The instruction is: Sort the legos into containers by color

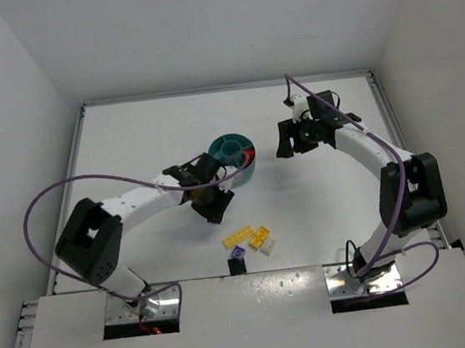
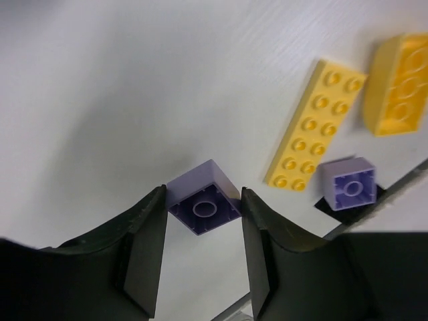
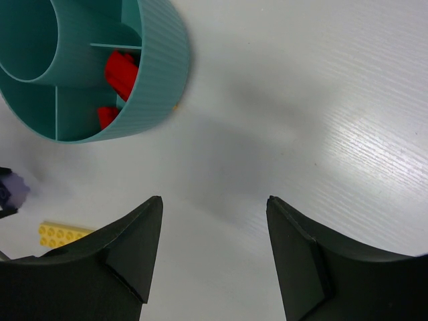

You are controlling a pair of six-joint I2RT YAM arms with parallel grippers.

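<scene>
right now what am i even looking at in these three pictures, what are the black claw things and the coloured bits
Two robot arms are bolted to a white table. One picture looks down from above; the other two come from cameras on each wrist. The black claws are the end effectors. The left end effector has a purple lego between its fingers; whether it is lifted is unclear. The right end effector is open and empty. Yellow legos lie nearby. The teal dish holds red legos.

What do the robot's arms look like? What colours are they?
Both arms are white tubes with chunky black joints. The left arm and right arm each carry a looping purple cable. Each end effector has two black, wedge-shaped fingers.
</scene>
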